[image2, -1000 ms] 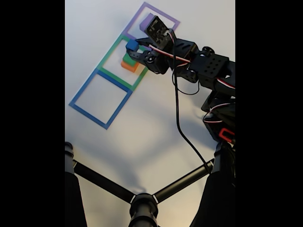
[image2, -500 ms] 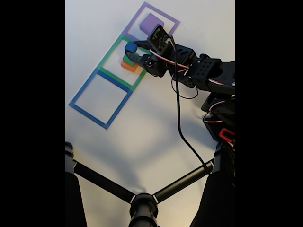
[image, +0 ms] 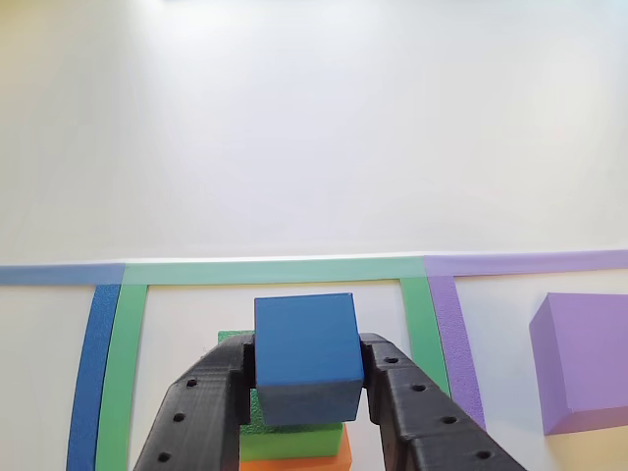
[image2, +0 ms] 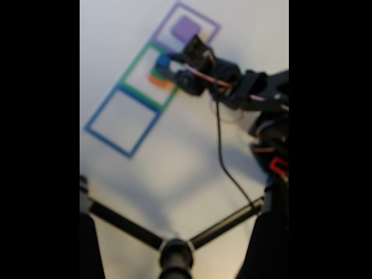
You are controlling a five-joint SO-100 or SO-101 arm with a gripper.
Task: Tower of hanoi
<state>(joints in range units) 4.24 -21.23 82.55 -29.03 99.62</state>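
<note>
The black plastic claw (image: 306,388) grips the small blue cube (image: 305,352) directly above the green block (image: 291,440) stacked on the orange block (image: 294,462), inside the green tape square (image: 267,271).

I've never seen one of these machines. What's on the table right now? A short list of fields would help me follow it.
hand: hand shut on the blue cube
under the cube: green block on an orange block, inside the green tape square
whether cube touches green block: cannot tell
purple block: purple block alone in the purple tape square
blue tape square: blue tape square, nothing in it
surface: white table
</note>
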